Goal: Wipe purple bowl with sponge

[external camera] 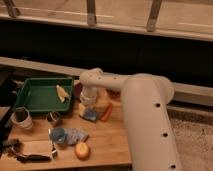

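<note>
My white arm reaches down over the middle of the wooden table. The gripper hangs at its end, just right of the green tray. A yellow and blue sponge lies on the table directly under the gripper, touching it or nearly so. A dark purplish bowl shows only as a sliver between the tray and the arm's wrist; the arm hides the rest of it.
A green tray at the left holds a yellow piece. An orange carrot lies right of the sponge. A metal cup, a blue cloth, an orange fruit and a black tool lie in front.
</note>
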Tool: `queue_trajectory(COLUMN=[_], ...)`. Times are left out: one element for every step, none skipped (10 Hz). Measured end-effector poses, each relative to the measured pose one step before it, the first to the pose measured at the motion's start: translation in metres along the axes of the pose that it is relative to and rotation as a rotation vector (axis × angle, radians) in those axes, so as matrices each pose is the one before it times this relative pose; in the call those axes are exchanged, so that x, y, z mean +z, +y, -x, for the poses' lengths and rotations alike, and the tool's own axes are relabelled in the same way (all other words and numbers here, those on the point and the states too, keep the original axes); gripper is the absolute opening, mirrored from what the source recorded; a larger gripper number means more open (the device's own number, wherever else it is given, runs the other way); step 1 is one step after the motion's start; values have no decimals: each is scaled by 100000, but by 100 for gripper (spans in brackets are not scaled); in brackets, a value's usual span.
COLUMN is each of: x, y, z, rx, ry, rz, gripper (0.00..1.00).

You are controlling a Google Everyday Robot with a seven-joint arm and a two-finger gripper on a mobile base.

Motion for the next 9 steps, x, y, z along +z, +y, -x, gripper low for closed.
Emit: queue_trajectory(x=[25, -50, -367, -744, -635, -1480, -1649, -1369, -1651], y=[-2, 33, 32, -166, -126, -234, -385, -384, -514], z=[-91, 4, -163, -32, -31, 7, -15, 21, -23], rx=[-73, 95, 172, 288, 276, 701, 1202, 1339, 2147], ry=[-1003, -1051, -777, -1840, -1403, -2261, -1859, -1532, -1761], rz=[-1040, -722, -807, -1070, -717, -1224, -1423, -1196, -1542], gripper=[3, 0, 0, 0, 0, 0, 0, 0, 0])
